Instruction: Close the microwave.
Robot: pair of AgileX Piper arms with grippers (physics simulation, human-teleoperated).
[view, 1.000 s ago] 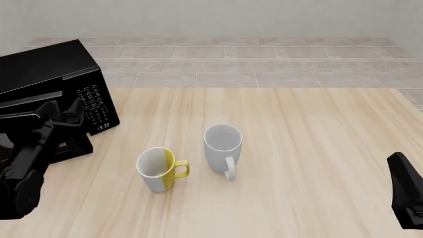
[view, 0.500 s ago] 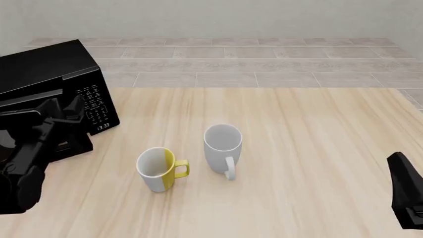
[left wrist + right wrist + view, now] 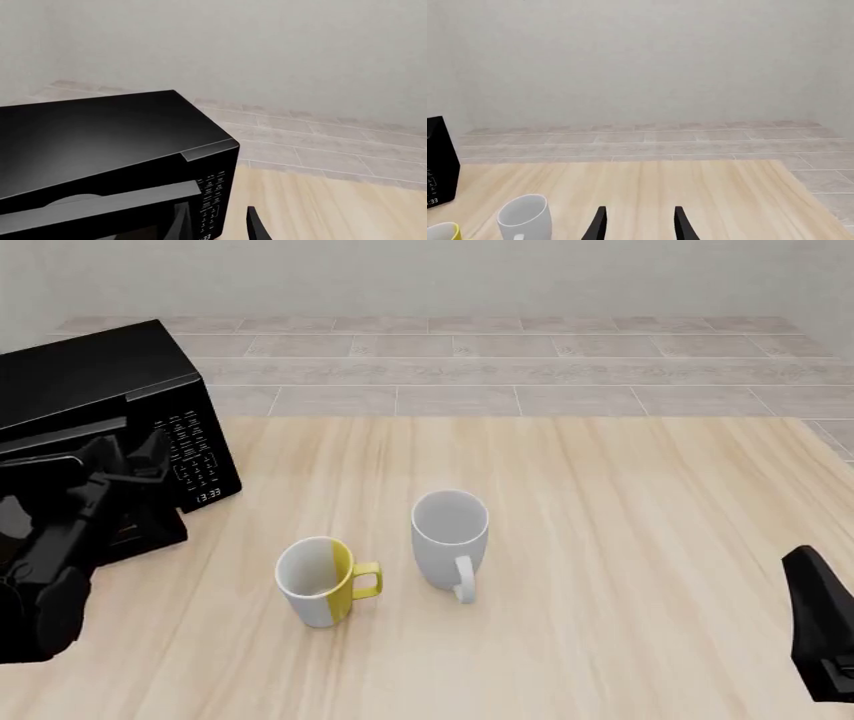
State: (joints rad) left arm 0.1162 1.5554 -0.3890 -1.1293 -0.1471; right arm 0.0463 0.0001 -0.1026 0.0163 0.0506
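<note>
- The left gripper [image 3: 127,465] sits right at the front of the microwave [image 3: 100,390], its dark fingers against the half-shut door [image 3: 100,212]; from the front view black on black hides whether they touch.
- In the left wrist view its two fingertips [image 3: 255,227] stand apart with nothing between them (only their ends show at the picture's edge), and the button panel [image 3: 212,200] lies just ahead of them.
- The microwave stands at the table's [image 3: 601,540] far left corner, with its door still ajar, angled out from the body.
- The right gripper [image 3: 639,225] hangs low at the near right edge of the table, well apart from the microwave, its fingers spread and empty.
- Ahead of the right gripper and to its left stands a grey mug [image 3: 450,535], and just beside that one a yellow-and-white mug [image 3: 320,582], both upright, between the two grippers.
</note>
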